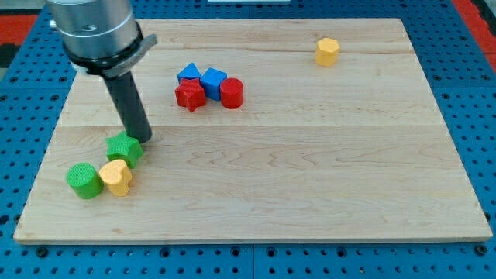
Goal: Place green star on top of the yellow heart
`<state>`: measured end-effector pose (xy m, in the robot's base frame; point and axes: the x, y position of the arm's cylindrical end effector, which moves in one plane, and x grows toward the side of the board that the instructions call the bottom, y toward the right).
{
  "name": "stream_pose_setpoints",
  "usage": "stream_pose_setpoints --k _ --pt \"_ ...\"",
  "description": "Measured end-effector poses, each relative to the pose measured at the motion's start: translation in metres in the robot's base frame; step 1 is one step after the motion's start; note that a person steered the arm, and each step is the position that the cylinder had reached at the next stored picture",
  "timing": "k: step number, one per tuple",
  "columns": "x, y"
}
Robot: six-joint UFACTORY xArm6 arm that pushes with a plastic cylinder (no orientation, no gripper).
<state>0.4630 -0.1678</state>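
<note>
The green star (123, 149) lies near the board's lower left, touching the upper edge of the yellow heart (116, 177) just below it. My tip (140, 140) rests at the star's upper right side, touching or nearly touching it. The dark rod rises from there to the arm's grey body at the view's top left.
A green cylinder (84, 180) sits against the heart's left side. A blue triangle (189, 75), a blue cube (213, 79), a red star (190, 95) and a red cylinder (231, 92) cluster at upper middle. A yellow hexagonal block (327, 51) lies at upper right. The wooden board (325, 178) rests on a blue pegboard.
</note>
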Motion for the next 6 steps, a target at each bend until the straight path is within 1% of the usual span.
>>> stream_pose_setpoints --k 2,5,6 --pt "-0.003 -0.002" --pt "-0.037 0.207" --pt "-0.060 0.271"
